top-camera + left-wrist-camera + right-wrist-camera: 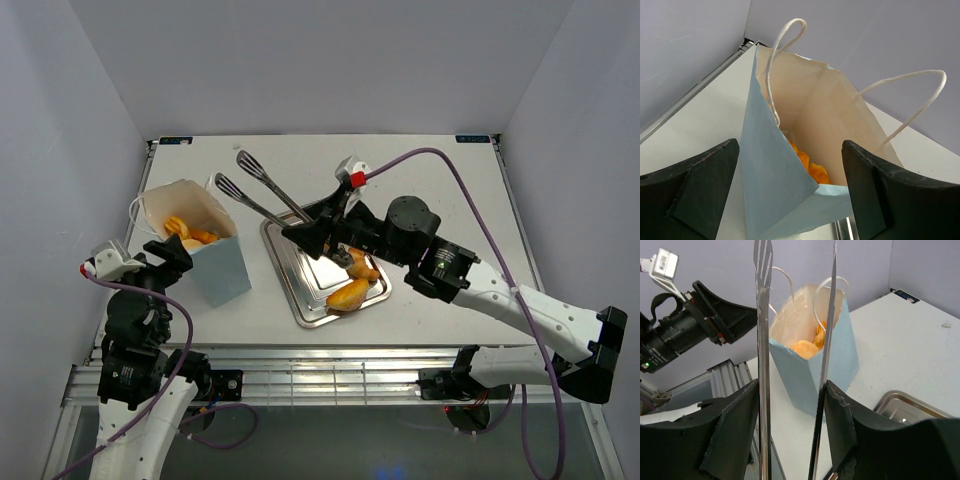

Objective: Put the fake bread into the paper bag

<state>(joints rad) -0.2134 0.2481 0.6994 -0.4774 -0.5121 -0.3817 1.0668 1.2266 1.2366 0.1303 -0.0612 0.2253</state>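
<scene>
**Inspector:** Fake bread [349,294]: count and position?

**Assistant:** At least three glossy orange pieces lie close together on the one silver tray [285,262]. They are below the right claw [792,387] and behind its fingertips, toward its wrist. More orange pieces sit inside the paper bag [225,268]. I cannot count those exactly.

**Inspector:** The bag?

**Assistant:** One bag, upright, mouth open, pale blue outside, with two white string handles [774,75]. It stands straight ahead of the right claw, past the tong tips. Its near corner sits between the fingers of the left claw [790,145].

**Inspector:** Left claw, state?

**Assistant:** Spread wide, with no grip on anything. Whether either finger touches the paper, I cannot tell.

**Inspector:** Right claw?

**Assistant:** About half spread. Both fingers press on the outsides of one pair of metal tongs [763,340]. The two blades stand apart and there is nothing between them.

**Inspector:** Surroundings?

**Assistant:** The tray sits beside the bag. Both rest on the one white table [450,200].
</scene>
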